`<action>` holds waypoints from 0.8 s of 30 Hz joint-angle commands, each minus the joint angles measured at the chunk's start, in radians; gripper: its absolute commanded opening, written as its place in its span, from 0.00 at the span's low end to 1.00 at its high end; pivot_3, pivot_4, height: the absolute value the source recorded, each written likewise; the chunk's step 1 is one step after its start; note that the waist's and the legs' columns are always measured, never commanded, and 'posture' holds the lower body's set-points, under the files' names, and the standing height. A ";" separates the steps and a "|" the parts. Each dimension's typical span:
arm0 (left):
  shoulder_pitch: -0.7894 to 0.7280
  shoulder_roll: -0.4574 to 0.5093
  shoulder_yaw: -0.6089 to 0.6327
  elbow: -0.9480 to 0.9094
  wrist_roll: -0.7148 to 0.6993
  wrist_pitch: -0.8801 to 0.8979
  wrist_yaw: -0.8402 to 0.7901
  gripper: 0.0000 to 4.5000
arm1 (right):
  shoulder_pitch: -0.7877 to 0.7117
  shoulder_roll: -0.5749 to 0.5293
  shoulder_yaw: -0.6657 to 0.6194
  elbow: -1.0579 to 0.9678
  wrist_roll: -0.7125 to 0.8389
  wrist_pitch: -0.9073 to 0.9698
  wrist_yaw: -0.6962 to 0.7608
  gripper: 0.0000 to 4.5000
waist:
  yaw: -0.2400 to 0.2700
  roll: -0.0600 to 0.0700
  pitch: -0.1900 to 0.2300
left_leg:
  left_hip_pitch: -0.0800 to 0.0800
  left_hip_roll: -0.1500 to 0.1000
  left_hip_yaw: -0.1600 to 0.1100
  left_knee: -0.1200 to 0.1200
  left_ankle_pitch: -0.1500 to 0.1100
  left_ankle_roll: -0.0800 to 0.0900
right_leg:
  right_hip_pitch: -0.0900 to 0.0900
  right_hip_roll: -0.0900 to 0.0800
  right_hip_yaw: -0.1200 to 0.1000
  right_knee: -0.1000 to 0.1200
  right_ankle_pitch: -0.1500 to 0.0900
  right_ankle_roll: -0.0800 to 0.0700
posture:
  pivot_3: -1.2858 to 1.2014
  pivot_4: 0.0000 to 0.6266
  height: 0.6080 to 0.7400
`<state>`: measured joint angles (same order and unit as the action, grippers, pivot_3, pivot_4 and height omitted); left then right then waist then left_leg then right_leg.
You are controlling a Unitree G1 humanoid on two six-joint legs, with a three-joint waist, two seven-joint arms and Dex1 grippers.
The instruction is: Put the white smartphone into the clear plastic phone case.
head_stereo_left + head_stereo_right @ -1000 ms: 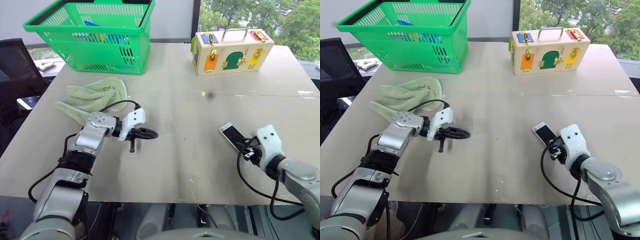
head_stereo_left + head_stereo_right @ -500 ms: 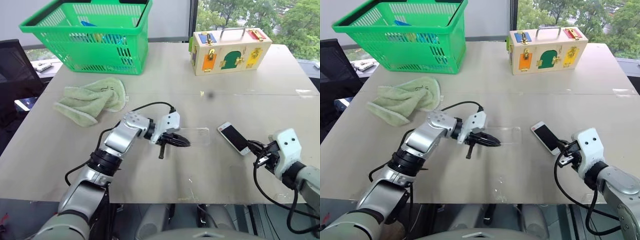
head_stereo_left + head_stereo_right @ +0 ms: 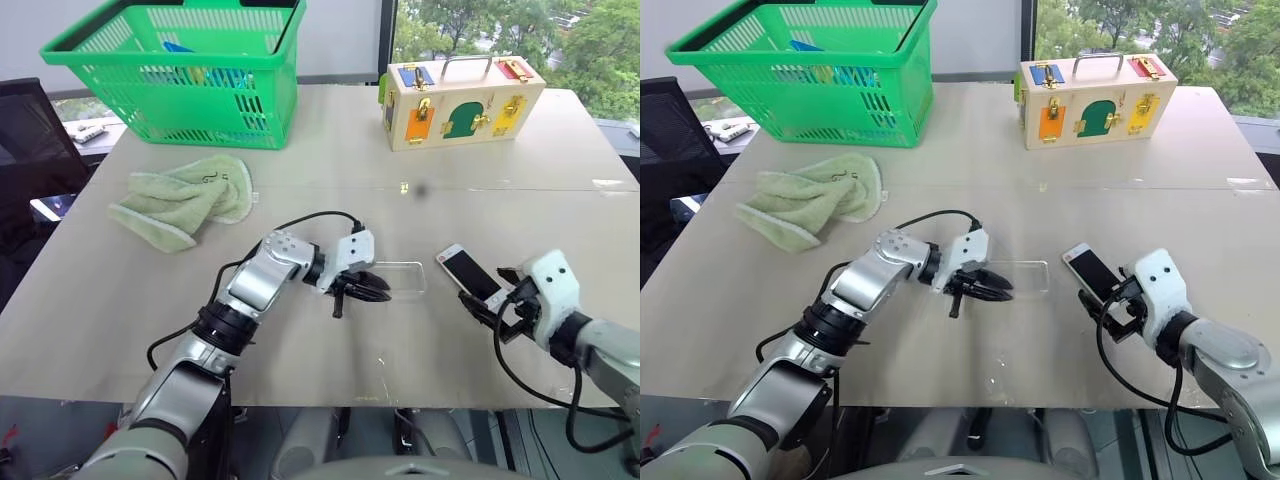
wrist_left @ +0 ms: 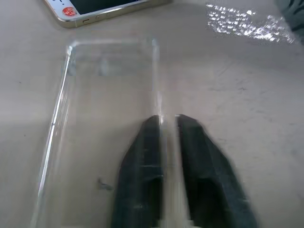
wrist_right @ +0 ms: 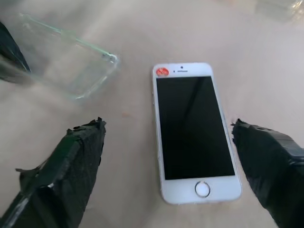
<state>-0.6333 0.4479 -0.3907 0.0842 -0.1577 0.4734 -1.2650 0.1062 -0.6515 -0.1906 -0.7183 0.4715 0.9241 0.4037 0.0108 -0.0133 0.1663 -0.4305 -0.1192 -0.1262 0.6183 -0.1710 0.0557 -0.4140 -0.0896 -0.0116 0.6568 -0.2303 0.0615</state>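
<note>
The white smartphone lies screen up on the table, right of centre. My right gripper is open wide, one finger on each side of the phone's near end, not touching it. The clear plastic phone case lies flat just left of the phone, open side up. My left gripper reaches in from the left at the case's long side wall. Its fingers stand slightly apart, the thin wall running between them.
A green basket stands at the back left, with a green towel in front of it. A wooden latch box sits at the back right. The table's front edge runs close below both grippers.
My left gripper slid the case rightward to just beside the phone, and its fingers parted a little. My right gripper drew back from the phone, then opened wide around its near end.
</note>
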 commanded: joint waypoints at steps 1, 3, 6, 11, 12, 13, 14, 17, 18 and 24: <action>0.011 0.009 0.096 -0.085 -0.070 0.023 0.035 0.56 | -0.041 -0.009 0.032 0.045 -0.034 -0.012 -0.008 1.00 | 0.001 0.000 0.000 | 0.000 0.000 0.000 0.000 0.000 0.000 | 0.000 0.000 0.000 0.000 0.000 0.000 | 0.52 0.24 1.00; 0.043 0.033 0.145 -0.132 -0.112 0.043 0.038 0.76 | -0.069 -0.006 0.049 0.094 -0.057 -0.003 -0.020 1.00 | 0.002 0.000 0.000 | 0.000 0.000 0.000 0.000 0.000 0.000 | 0.000 0.000 0.000 0.000 0.001 -0.001 | 0.52 0.24 1.00; 0.119 0.089 0.206 -0.200 -0.147 0.048 0.046 0.76 | -0.095 -0.010 0.068 0.158 -0.064 0.017 -0.010 1.00 | -0.004 0.000 0.000 | 0.000 0.000 0.001 0.000 0.000 0.000 | 0.000 0.000 0.001 -0.001 0.001 -0.002 | 0.52 0.24 1.00; 0.215 0.128 0.281 -0.248 -0.186 0.038 0.097 0.76 | -0.137 -0.023 0.081 0.253 -0.065 0.029 0.029 1.00 | 0.001 0.001 0.000 | 0.001 0.000 0.000 -0.001 0.000 0.000 | 0.000 0.000 0.001 0.000 0.001 -0.002 | 0.52 0.24 1.00; 0.232 0.133 0.294 -0.255 -0.193 0.032 0.102 0.76 | -0.141 -0.028 0.083 0.264 -0.050 0.039 0.052 1.00 | 0.001 0.001 0.000 | 0.001 0.000 0.000 -0.001 0.000 0.000 | 0.000 0.000 0.001 -0.001 0.001 -0.002 | 0.52 0.24 1.00; 0.250 0.139 0.305 -0.265 -0.203 0.030 0.105 0.76 | -0.145 -0.033 0.087 0.275 -0.040 0.042 0.075 1.00 | 0.001 0.001 0.000 | 0.001 0.000 0.001 0.000 0.000 0.000 | 0.000 0.000 0.001 0.000 0.001 -0.002 | 0.52 0.24 1.00; 0.269 0.140 0.321 -0.274 -0.212 0.019 0.111 0.76 | -0.150 -0.038 0.093 0.290 -0.037 0.038 0.093 1.00 | 0.000 0.001 0.000 | 0.001 0.000 0.001 0.000 0.000 0.000 | 0.000 0.000 0.001 -0.001 0.000 -0.003 | 0.52 0.24 1.00; 0.317 0.139 0.361 -0.288 -0.236 -0.026 0.125 0.77 | -0.165 -0.062 0.117 0.326 -0.044 0.017 0.141 0.88 | 0.000 0.000 0.000 | 0.003 0.000 0.001 0.000 -0.002 -0.003 | 0.001 0.000 0.001 0.000 -0.002 -0.004 | 0.52 0.24 1.00; 0.332 0.137 0.375 -0.292 -0.243 -0.041 0.132 0.77 | -0.169 -0.073 0.125 0.336 -0.047 0.007 0.158 0.81 | -0.001 0.000 0.000 | 0.003 0.000 0.001 0.000 -0.002 -0.003 | 0.001 0.000 0.001 0.000 -0.002 -0.004 | 0.52 0.24 1.00; 0.400 0.129 0.436 -0.291 -0.277 -0.105 0.161 0.77 | -0.172 -0.116 0.131 0.355 -0.067 -0.109 0.247 0.61 | 0.000 -0.001 -0.001 | 0.003 0.001 0.001 0.000 -0.002 -0.003 | 0.001 0.000 0.001 0.000 -0.002 -0.005 | 0.52 0.24 1.00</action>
<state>-0.2406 0.5774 0.0176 -0.1735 -0.4100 0.3978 -1.1127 -0.0757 -0.7650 -0.0779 -0.3703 0.3981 0.8458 0.6071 0.0107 -0.0145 0.1652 -0.4280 -0.1186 -0.1249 0.6182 -0.1729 0.0524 -0.4132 -0.0894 -0.0103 0.6564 -0.2319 0.0564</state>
